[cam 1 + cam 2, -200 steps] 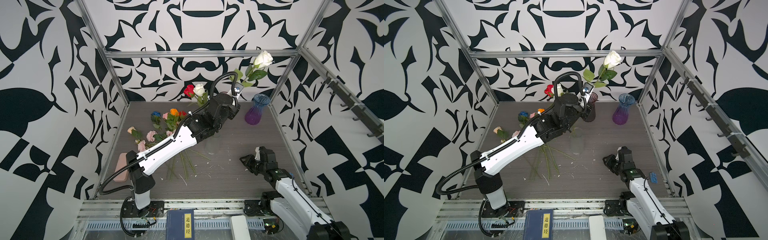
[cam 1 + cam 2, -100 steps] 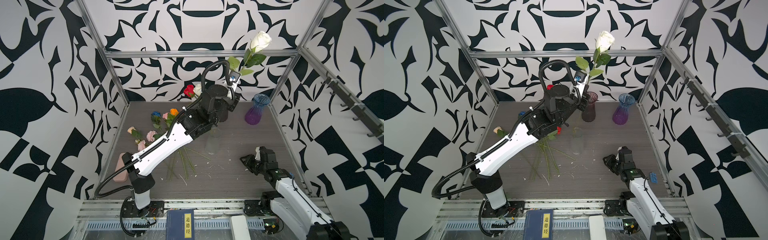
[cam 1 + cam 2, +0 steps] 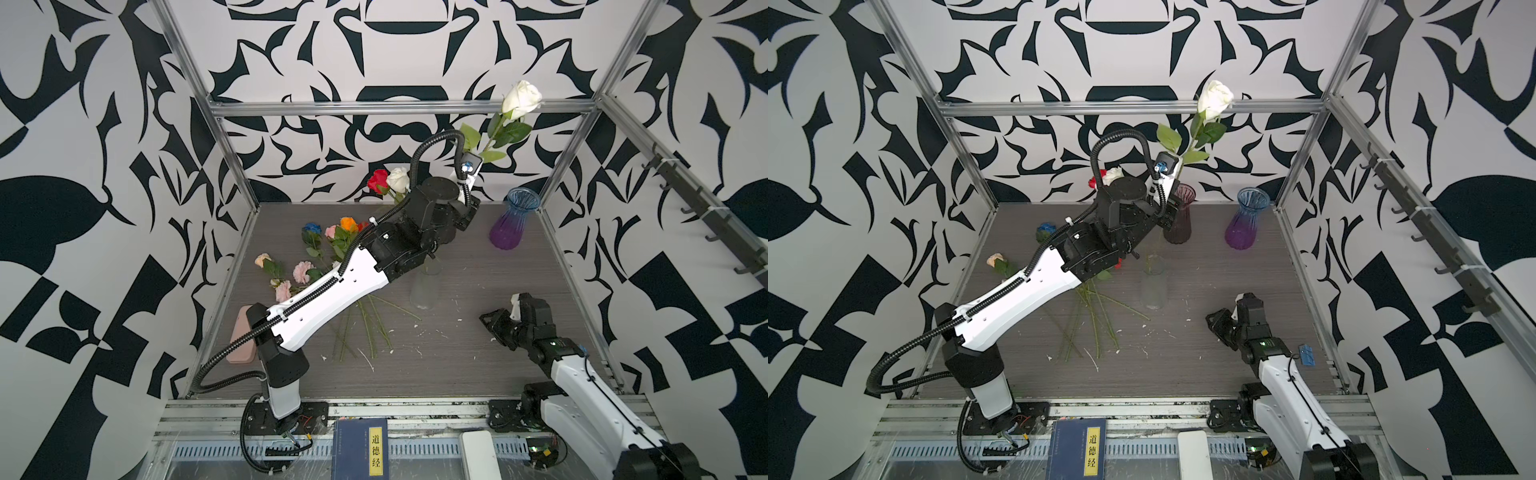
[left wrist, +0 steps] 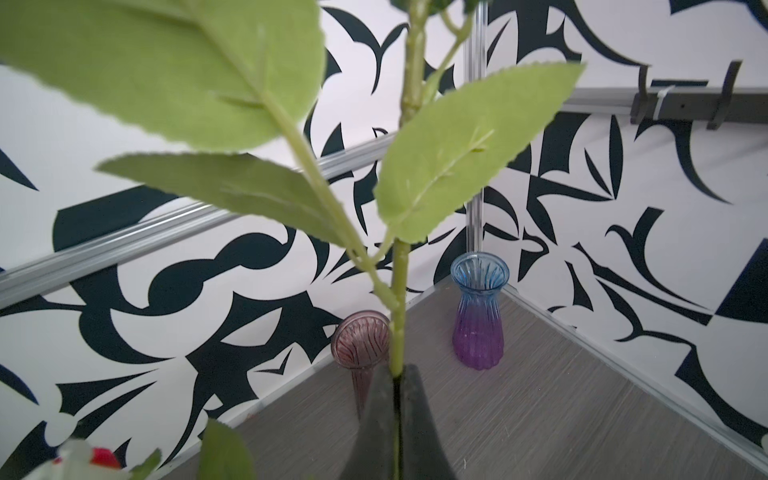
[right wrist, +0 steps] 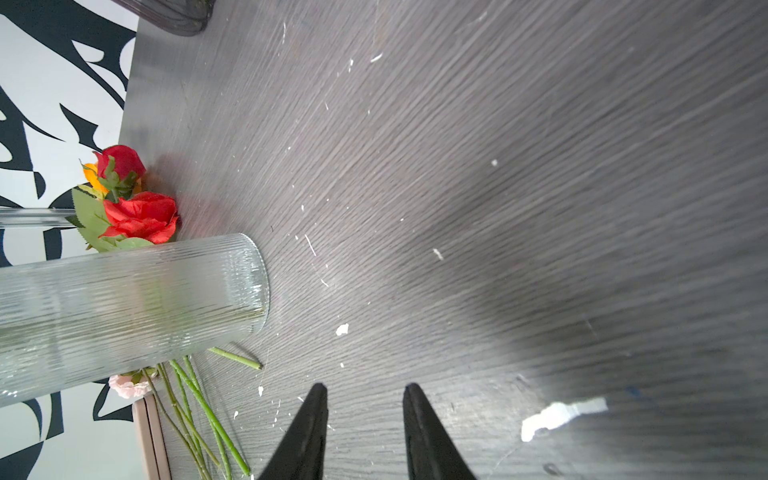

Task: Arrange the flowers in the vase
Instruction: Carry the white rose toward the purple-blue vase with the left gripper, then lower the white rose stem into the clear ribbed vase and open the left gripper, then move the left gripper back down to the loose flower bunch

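Observation:
My left gripper (image 4: 397, 374) is shut on the green stem of a white rose (image 3: 521, 97), held high and nearly upright above the back of the table. In both top views the gripper (image 3: 1174, 208) sits up over a maroon vase (image 3: 1179, 216). A clear ribbed glass vase (image 3: 426, 286) stands mid-table. A red rose (image 3: 377, 180) and another white rose (image 3: 399, 178) rise behind the arm, their stems hidden. Loose flowers (image 3: 302, 271) lie at the left. My right gripper (image 5: 363, 390) is open and empty, low at the front right (image 3: 492, 326).
A blue-and-purple vase (image 3: 513, 224) stands in the back right corner. A pink block (image 3: 243, 334) lies at the left edge. Bare green stems (image 3: 365, 328) and white crumbs are spread over the middle. A hook rail (image 3: 702, 208) runs along the right wall.
The left arm has lifted the white rose higher and turned it more upright, then let it sink slightly. The right arm has not moved.

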